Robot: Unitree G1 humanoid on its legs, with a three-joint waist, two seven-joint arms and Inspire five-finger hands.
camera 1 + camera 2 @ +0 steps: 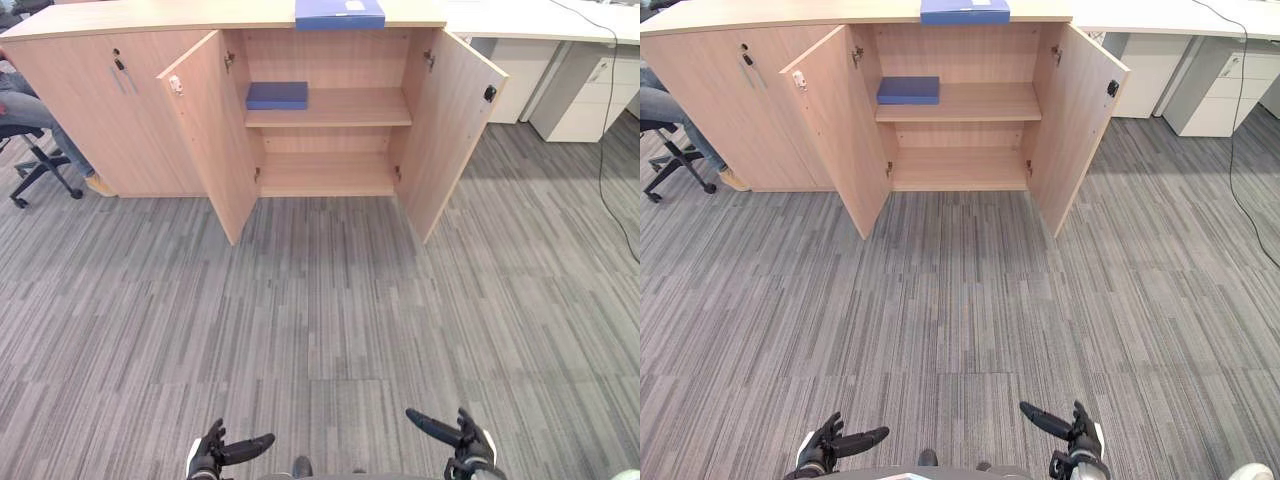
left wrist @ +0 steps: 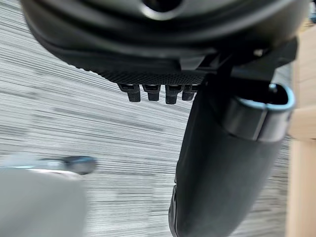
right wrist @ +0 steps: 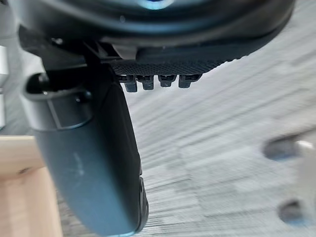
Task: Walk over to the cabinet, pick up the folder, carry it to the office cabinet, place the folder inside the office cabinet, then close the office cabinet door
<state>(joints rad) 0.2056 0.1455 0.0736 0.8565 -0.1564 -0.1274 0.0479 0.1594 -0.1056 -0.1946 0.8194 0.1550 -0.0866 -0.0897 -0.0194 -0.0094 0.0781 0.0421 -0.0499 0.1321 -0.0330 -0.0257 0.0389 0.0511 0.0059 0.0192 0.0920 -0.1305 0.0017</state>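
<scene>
Dark and empty, the left hand (image 1: 213, 453) hung low at the near edge of the scene, thumb stretched inward toward the right hand (image 1: 464, 438), which mirrored it with its own thumb pointing left. Both hands were relaxed and unclenched, gripping nothing, and they were well apart from each other. In each wrist view the fingers (image 2: 150, 92) showed as a short row beside the thick thumb, above the floor. Grey striped carpet (image 1: 330, 300) spread out beneath and far ahead of them.

Beyond that stretch of floor stood the wooden office cabinet (image 1: 90, 85), well apart from both hands. Its left door (image 1: 212, 140) and right door (image 1: 452, 125) were swung wide open toward the near side. One blue folder (image 1: 339, 13) lay flat on the cabinet's top, above the open section. A second blue folder (image 1: 277, 95) lay flat at the left end of the upper shelf (image 1: 350, 108) inside.

At the far left were an office chair (image 1: 35, 165) and a seated person's leg (image 1: 28, 108). At the far right stood a white desk (image 1: 530, 18) with a drawer unit (image 1: 585, 100) under it.
</scene>
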